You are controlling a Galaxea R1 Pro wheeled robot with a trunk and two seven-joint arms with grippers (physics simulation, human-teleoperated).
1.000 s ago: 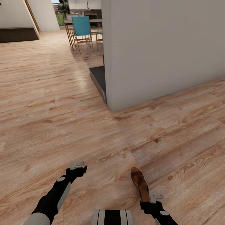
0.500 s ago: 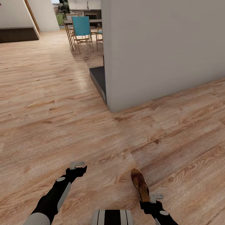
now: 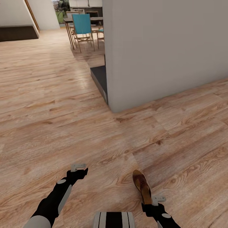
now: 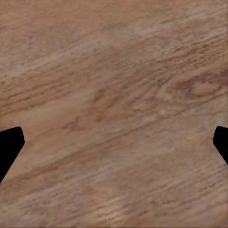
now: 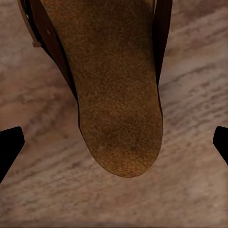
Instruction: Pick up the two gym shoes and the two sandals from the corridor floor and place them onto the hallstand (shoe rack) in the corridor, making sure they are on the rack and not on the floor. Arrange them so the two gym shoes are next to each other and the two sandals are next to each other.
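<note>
One brown sandal (image 3: pixel 141 183) with a tan insole lies lengthwise on the wood-plank corridor floor (image 3: pixel 95 136), just ahead of my right gripper (image 3: pixel 152 202). In the right wrist view the sandal (image 5: pixel 118 95) looms large, and its rounded end sits between the widely spread black fingertips (image 5: pixel 9 147) without touching them. My right gripper (image 5: pixel 114 142) is open. My left gripper (image 3: pixel 78 168) hovers over bare planks to the left, and in its wrist view the left gripper (image 4: pixel 114 142) is open and empty. The gym shoes and the hallstand are out of view.
A pale wall corner (image 3: pixel 164 47) juts in ahead and to the right, with a dark low plinth (image 3: pixel 99 77) at its left foot. Far back stand a dining table and a teal chair (image 3: pixel 83 27). My own base (image 3: pixel 114 220) shows at the bottom edge.
The far part of the head picture has slid up a little, so the camera moved. Both arms and the sandal keep their places.
</note>
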